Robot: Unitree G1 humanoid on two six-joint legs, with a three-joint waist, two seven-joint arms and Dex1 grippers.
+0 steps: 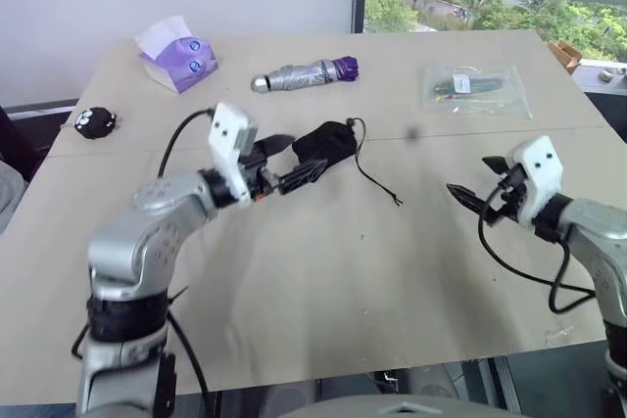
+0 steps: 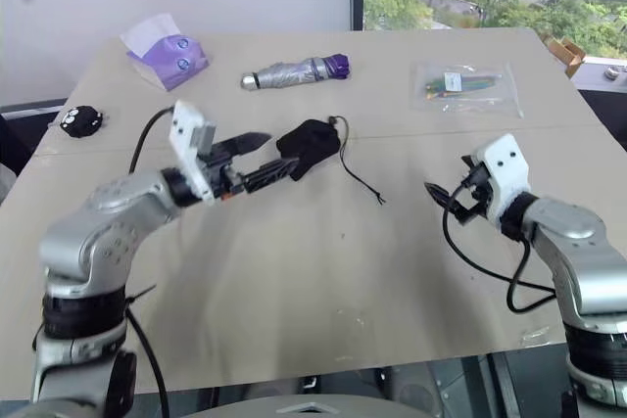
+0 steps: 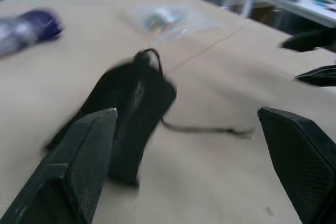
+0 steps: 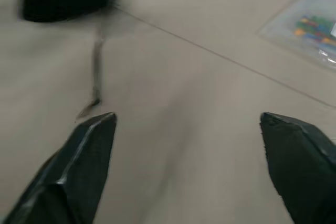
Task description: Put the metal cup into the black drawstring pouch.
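Beige table [image 1: 323, 271]: pouch [image 1: 325, 144], umbrella [image 1: 306, 73], tissues [image 1: 176, 54], toy [image 1: 95, 122], packet [image 1: 477, 87]

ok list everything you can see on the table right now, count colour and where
black drawstring pouch: one, black, lying mid-table, its cord trailing toward the near right
folded umbrella: one, silver-grey with purple end, far middle of the table
tissue pack: one, purple with a white tissue sticking up, far left
round toy: one, black with white eyes, left edge
clear plastic bag: one, transparent with coloured contents, far right
table: one, beige
left gripper: one, black fingers, open, just beside the pouch on its near left
right gripper: one, black fingers, open, over bare table at the right, holding nothing
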